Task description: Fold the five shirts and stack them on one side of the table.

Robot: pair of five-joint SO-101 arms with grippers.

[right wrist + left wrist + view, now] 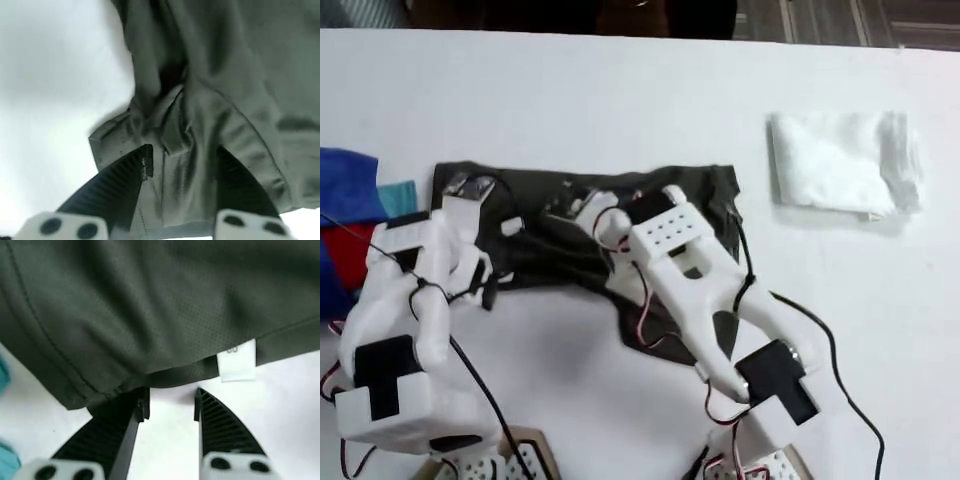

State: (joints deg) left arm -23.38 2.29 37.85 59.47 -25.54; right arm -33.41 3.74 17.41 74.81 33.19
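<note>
Dark-grey shirt (pixel 150 305) flat on tabletop (pixel 620 90), hem just ahead of left gripper (pixel 171 402), jaws apart and empty. Bunched cloth between jaws of right gripper (pixel 182 160), also apart, not clamped. Probably mid-fold; next calls for pinching both edges. Farther right, folded white shirt (pixel 845 160).

The end effector (pixel 171 401), spread apart, meets the dark shirt (pixel 150 305).

The white table (pixel 620 90) is very bright, and the folded white shirt (pixel 840 160) almost fades into it. Soft shadows sit under the arms (pixel 690 290). In the right wrist view the dark shirt (pixel 225 75) looks blurry.
</note>
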